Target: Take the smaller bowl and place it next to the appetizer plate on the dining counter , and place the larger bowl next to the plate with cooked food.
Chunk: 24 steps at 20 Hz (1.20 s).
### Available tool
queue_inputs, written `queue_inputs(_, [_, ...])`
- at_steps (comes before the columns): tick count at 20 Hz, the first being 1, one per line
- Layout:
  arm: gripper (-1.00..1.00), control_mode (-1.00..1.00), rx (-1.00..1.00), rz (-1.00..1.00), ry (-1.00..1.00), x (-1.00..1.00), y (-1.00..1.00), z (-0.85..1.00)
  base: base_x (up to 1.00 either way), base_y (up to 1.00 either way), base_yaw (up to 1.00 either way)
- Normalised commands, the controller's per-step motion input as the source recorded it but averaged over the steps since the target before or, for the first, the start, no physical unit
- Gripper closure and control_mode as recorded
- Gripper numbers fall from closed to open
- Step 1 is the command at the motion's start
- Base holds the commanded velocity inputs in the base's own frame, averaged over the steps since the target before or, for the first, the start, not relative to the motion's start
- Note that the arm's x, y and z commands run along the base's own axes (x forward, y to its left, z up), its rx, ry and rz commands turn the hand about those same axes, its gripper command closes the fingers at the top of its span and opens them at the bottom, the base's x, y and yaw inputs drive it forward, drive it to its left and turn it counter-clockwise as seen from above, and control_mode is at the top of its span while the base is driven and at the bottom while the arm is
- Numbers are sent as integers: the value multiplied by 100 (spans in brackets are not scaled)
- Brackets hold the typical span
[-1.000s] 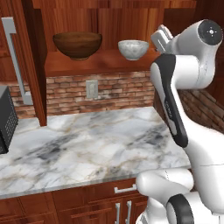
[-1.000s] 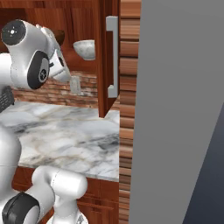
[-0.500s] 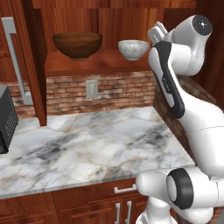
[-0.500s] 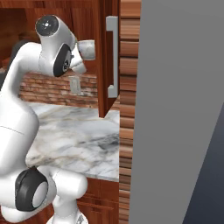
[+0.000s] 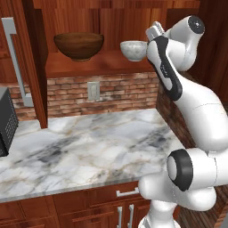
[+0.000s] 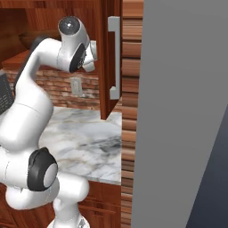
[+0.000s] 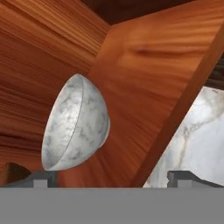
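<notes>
The smaller bowl (image 5: 133,50), speckled white-grey, stands on a wooden shelf (image 5: 89,67) above the counter. The larger bowl (image 5: 79,44), dark brown wood, stands to its left on the same shelf. My gripper (image 5: 151,34) is at shelf height just right of the smaller bowl, open and apart from it. In the hand view the smaller bowl (image 7: 76,124) lies ahead toward the left fingertip, and the gripper (image 7: 112,178) has nothing between its fingers. The hand (image 6: 90,54) is raised in front of the cabinet. The dining counter and both plates are out of view.
Below the shelf is a marble wall counter (image 5: 89,147) with a brick backsplash and an outlet (image 5: 92,90). A dark microwave (image 5: 6,120) sits at its left. An open cabinet door with a grey handle (image 6: 114,58) and a tall grey panel (image 6: 178,111) stand on the right.
The arm has stretched upward and the hand has moved left, closer to the smaller bowl. The jaws stay open. Both bowls are unmoved.
</notes>
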Motion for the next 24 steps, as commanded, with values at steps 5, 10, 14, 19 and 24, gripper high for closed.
queue_inputs(5, [-100, -100, 1, 0, 10, 59, 0, 0, 0, 0, 0])
queue_inputs(10, [-100, -100, 4, 0, 0, 44, 0, 0, 0, 0, 0])
queue_inputs(14, [-100, -100, 4, 0, 0, 43, 0, -6, 0, 0, 0])
queue_inputs(19, [-100, -100, 3, 0, 0, 32, 4, -16, 0, 0, 0])
queue_inputs(24, [-100, -100, 2, 0, 0, 17, 16, -31, 0, 0, 0])
